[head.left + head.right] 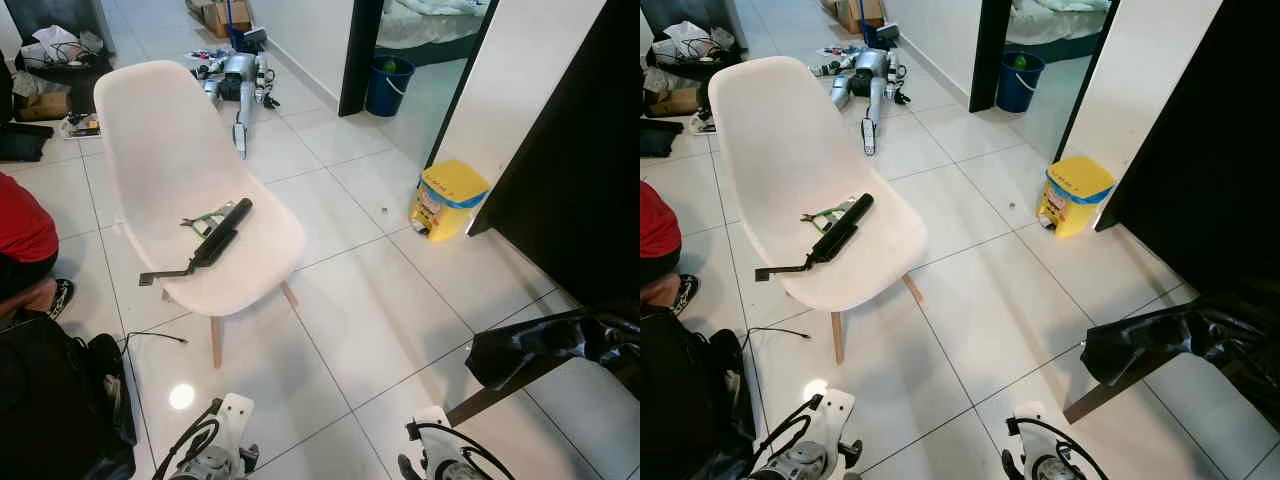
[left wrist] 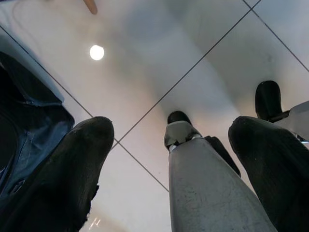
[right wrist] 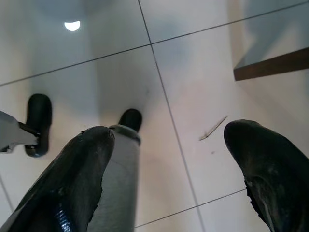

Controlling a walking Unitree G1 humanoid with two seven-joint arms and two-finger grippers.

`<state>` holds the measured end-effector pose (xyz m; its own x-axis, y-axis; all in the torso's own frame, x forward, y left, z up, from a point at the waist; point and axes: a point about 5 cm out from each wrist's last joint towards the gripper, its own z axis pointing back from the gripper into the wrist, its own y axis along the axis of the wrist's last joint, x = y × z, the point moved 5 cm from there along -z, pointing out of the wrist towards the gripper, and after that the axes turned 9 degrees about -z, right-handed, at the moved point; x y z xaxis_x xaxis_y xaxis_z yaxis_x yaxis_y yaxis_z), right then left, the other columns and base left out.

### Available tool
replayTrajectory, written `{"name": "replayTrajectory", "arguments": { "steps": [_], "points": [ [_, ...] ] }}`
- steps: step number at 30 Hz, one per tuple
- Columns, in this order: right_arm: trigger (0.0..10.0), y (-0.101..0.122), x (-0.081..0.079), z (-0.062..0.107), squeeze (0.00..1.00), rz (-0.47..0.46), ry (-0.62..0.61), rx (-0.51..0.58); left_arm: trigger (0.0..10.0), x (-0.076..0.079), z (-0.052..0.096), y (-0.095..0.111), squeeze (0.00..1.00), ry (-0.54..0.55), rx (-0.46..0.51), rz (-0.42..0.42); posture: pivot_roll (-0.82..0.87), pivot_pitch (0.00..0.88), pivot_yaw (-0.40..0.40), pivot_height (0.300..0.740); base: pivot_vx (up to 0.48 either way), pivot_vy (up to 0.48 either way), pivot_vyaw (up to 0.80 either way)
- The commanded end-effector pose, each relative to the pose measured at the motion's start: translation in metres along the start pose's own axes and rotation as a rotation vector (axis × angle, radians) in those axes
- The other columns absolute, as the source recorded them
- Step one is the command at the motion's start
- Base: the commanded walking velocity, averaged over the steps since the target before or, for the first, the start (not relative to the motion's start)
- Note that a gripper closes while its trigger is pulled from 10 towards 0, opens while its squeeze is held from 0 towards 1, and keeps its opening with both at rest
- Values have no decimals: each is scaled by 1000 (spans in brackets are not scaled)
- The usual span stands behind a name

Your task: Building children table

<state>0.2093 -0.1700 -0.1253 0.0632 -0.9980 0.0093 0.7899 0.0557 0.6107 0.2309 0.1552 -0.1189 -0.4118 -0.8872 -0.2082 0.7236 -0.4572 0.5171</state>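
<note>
The chair (image 1: 190, 190), a pale pink moulded shell on light wooden legs, is the nearest thing I can see to children's furniture; it stands on the white tiled floor (image 1: 380, 320) ahead of me and to my left, its back turned away toward the far side of the room. On its seat lies a long black tool (image 1: 215, 240) with a thin bent handle reaching to the seat's front left edge, and just beside the tool's far end sits a small green-and-white piece (image 1: 205, 220) I cannot identify. Around it: a person in a red top (image 1: 22, 235) sits on the floor at the left, a dark bag (image 1: 50, 400) lies near my left side, and a loose black cable (image 1: 155, 338) trails on the tiles by the chair's front leg. Beyond the chair a silver robot (image 1: 240, 85) lies flat on the floor. To the right, a yellow bin (image 1: 447, 198) stands against the wall corner, a blue bucket (image 1: 388, 85) sits in the doorway, and a black plastic bag (image 1: 550, 345) is draped over a brown wooden edge. My left gripper (image 2: 169, 159) hangs low over the tiles, fingers spread wide with nothing between them; my right gripper (image 3: 166, 159) is likewise wide apart and empty.
</note>
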Motion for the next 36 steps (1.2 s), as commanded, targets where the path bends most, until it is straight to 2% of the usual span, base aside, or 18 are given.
{"name": "replayTrajectory", "arguments": {
  "steps": [1,10,16,20,36],
  "points": [
    [10000,-13,1,2,0,-37,-3,-39,10000,4,1,-6,0,-28,-11,-14,122,0,-26,740,0,0,0],
    [10000,-24,2,5,0,-117,-36,-49,10000,4,2,-11,0,-61,-18,-56,43,0,47,740,0,0,0],
    [10000,-30,5,7,0,-111,-49,-67,10000,5,2,-11,0,-66,-17,-67,43,0,43,740,0,0,0],
    [10000,-30,4,7,0,-155,-45,-59,10000,6,2,-11,0,-65,-17,-66,49,0,37,740,0,0,0],
    [10000,-27,-1,6,0,-122,-30,-60,10000,6,2,-10,0,-63,-18,-48,71,0,17,740,0,0,0]
  ]
}}
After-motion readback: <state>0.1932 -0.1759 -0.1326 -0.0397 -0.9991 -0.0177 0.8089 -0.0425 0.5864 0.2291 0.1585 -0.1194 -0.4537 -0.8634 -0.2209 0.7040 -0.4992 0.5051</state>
